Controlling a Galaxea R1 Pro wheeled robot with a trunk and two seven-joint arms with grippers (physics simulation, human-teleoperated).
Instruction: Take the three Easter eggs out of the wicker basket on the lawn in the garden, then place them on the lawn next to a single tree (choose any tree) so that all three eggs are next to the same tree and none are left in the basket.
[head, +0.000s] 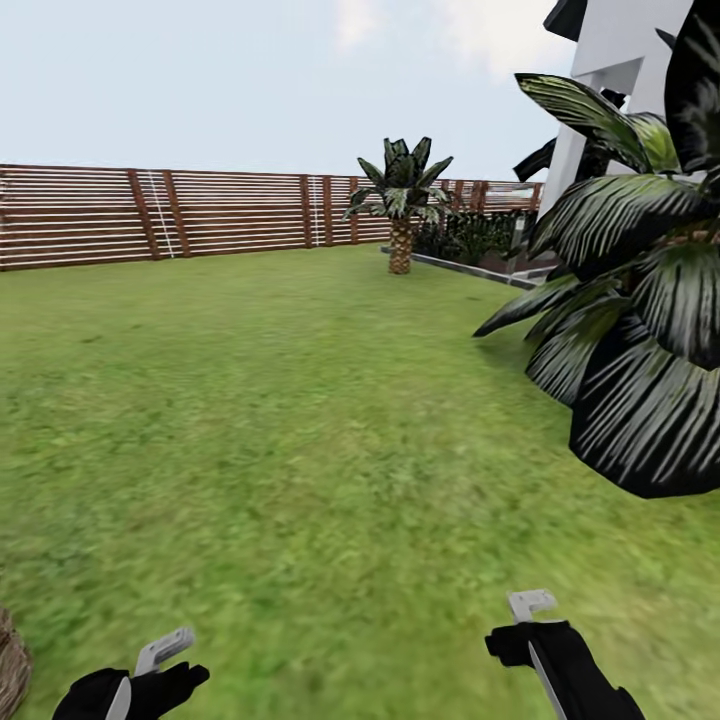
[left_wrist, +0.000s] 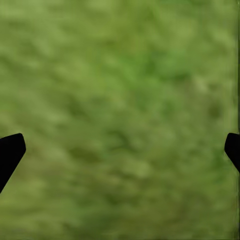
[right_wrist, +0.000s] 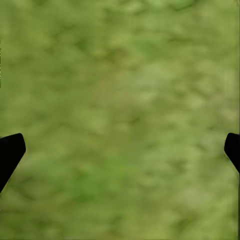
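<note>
Head view: the lawn (head: 300, 420) runs to a slatted fence (head: 150, 215); a small palm (head: 400, 200) stands far off, dark fronds (head: 630, 330) hang near right, and a basket (head: 10, 670) edge peeks at lower left. No eggs are visible.

Left wrist: the left gripper (left_wrist: 120, 150) is spread wide, empty over grass.

Right wrist: the right gripper (right_wrist: 120, 150) is likewise wide and empty.
</note>
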